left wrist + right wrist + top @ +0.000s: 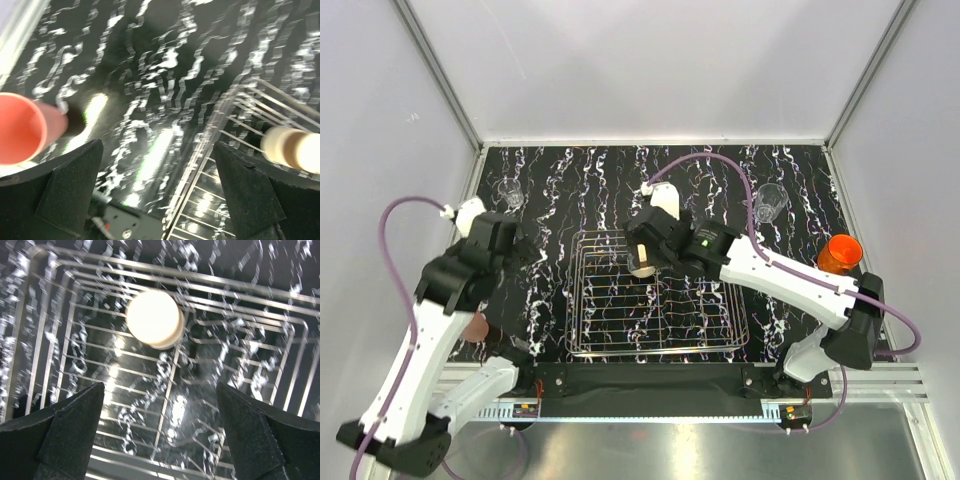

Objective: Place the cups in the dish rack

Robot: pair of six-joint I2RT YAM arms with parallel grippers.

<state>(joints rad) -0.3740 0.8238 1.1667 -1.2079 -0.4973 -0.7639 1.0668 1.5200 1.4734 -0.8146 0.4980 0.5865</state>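
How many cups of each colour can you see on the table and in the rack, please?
Clear: 2, the far-left glass and the far-right glass
Orange: 1, the orange cup
Pink: 1, the pink tumbler, partly hidden by the left arm
Cream: 1, the cream cup, in the dish rack
Total: 5

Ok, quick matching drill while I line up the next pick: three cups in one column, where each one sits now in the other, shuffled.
Cups:
1. cream cup
2. orange cup
3. pink cup

Places:
A. right edge of the table
B. inside the rack
C. on the table, left of the rack

Pairs: 1-B, 2-A, 3-C
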